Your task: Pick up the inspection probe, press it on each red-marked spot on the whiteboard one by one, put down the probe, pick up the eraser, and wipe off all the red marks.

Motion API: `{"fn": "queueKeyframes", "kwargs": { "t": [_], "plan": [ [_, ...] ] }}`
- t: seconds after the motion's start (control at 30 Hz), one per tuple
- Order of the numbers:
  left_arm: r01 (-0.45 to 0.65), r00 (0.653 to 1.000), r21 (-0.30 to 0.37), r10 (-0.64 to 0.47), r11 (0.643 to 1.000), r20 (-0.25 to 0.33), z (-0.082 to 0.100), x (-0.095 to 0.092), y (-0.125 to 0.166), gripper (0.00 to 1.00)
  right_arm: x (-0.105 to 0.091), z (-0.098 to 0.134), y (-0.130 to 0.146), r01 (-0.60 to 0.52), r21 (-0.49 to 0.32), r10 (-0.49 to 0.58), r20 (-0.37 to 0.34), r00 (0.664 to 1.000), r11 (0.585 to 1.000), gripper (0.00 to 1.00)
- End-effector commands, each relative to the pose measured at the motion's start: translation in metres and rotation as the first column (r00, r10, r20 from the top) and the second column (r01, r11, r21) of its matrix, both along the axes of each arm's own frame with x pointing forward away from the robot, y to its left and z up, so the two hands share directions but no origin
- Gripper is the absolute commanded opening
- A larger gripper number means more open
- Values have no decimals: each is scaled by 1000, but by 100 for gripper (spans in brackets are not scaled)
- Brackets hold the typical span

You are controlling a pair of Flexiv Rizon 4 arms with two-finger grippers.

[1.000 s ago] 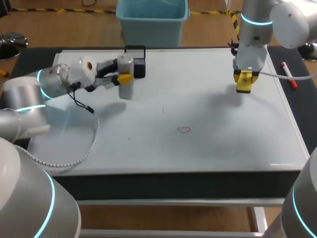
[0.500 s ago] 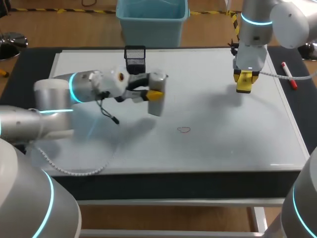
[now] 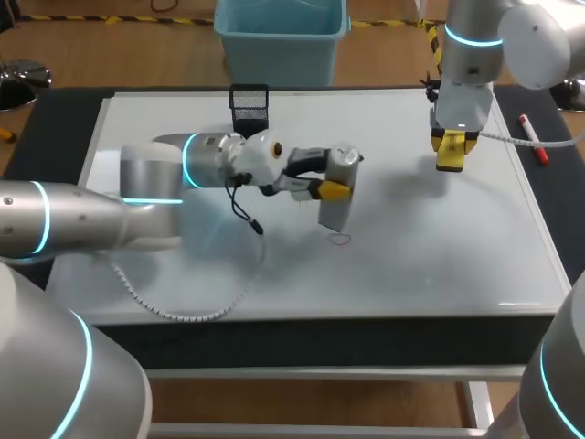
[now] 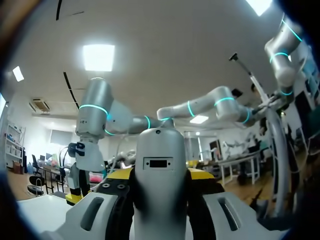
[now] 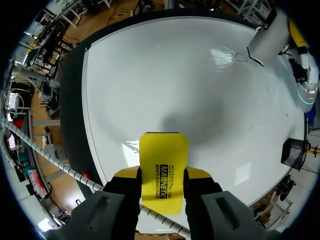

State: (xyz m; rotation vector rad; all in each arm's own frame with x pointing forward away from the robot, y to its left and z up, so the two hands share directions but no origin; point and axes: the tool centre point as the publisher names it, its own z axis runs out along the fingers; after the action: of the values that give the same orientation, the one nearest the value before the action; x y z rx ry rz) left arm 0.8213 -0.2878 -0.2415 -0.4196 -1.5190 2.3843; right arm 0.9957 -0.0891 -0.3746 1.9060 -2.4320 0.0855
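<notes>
A white board (image 3: 411,256) is laid flat on a table with a dark mat (image 3: 55,110) around it. The left arm (image 3: 91,215) is stretched in from the left side, low over the board. A small black basket (image 3: 249,110) is stood on the far part of the board, behind this arm. The left gripper (image 3: 335,179) is found near the middle of the board. Its jaws are clamped on the probe (image 3: 335,208), a grey block that is held tilted. The low end of the probe is pointed down at the board, just beside a small red mark (image 3: 340,240). Whether the board is touched by the probe cannot be told.

In the left wrist view, the probe (image 4: 161,185) is seen held tight between the two yellow tips, one on each side. The right gripper (image 4: 76,192) is seen beyond it.

Further right, the right gripper (image 3: 454,146) is hung over the far right part of the board, well apart from the probe. Its jaws are clamped on the yellow eraser (image 3: 452,163). In the right wrist view, the eraser (image 5: 163,172) is gripped from both sides and is held above the board (image 5: 175,85). The probe (image 5: 268,36) and the mark (image 5: 241,57) are seen far ahead of it, close together, and the basket (image 5: 291,152) is seen off to one side.

A red pen (image 3: 534,139) is laid on the mat, past the right edge of the board.
</notes>
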Motion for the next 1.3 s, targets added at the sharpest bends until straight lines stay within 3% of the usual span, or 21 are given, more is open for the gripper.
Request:
{"fn": "queueKeyframes", "kwargs": {
  "t": [0.03, 0.53, 0.93, 1.3],
  "plan": [
    [16, 1000, -4, -16, 1000, -5, -5, -1, -7, 0, 0, 1, -1, -3, -1, 3, 1, 1000, 1000, 0],
    [35, 999, 29, -34, 999, -36, -20, -10, -15, 0, 0, 1, -1, -3, -1, 3, 1, 1000, 1000, 0],
    [39, 998, 68, -36, 997, -52, -33, -6, -20, 0, 0, 1, -1, -3, -1, 3, 1, 1000, 1000, 0],
    [36, 999, 112, -33, 993, -30, -40, -3, -20, 0, 0, 1, -1, -3, -1, 3, 1, 1000, 1000, 0]
  ]
}}
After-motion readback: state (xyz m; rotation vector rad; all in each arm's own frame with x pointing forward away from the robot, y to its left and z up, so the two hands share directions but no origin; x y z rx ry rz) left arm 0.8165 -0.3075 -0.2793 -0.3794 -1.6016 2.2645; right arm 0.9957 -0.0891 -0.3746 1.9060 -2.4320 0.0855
